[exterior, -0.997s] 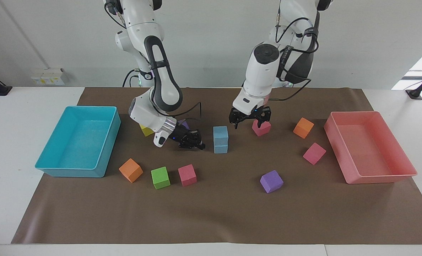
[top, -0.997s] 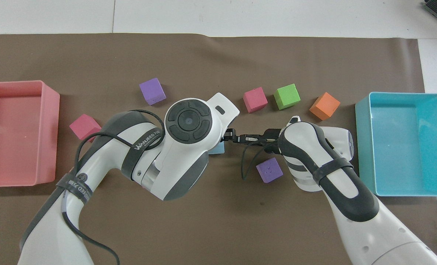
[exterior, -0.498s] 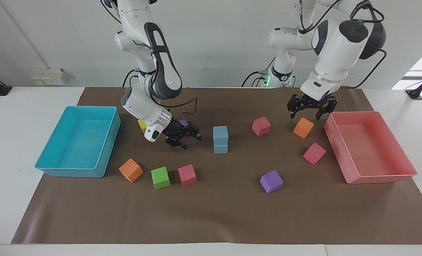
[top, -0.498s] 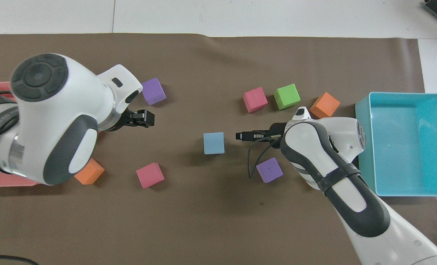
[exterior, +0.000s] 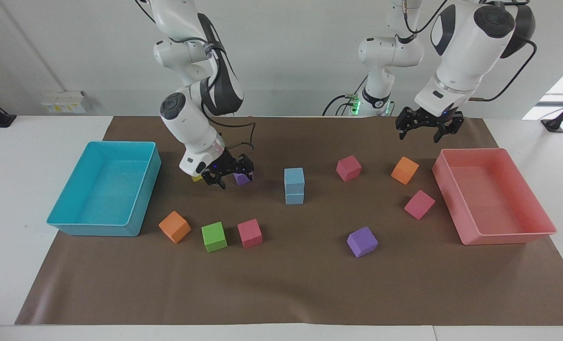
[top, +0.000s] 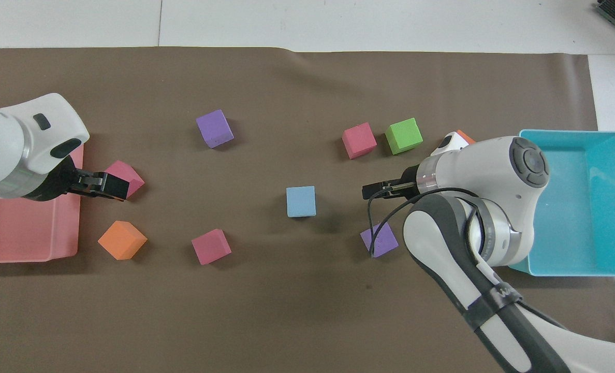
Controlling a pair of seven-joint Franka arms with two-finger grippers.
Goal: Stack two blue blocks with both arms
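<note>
— Two blue blocks (exterior: 294, 185) stand stacked mid-table, both hands empty, fingers apart. What could topple them?

— The right hand (exterior: 228, 172), low over a purple cube (exterior: 241, 178) beside the stack, could clip it if it swings back. The left hand (exterior: 427, 124) hangs above the mat near the pink tray (exterior: 509, 237), no threat

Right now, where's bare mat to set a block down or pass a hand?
Widest free strip: the mat's edge farthest from the robots, past the green cube and purple cube. Also free: between the blue stack and that purple cube. Crowded: beside the turquoise tray under the right gripper, and near the pink tray.
</note>
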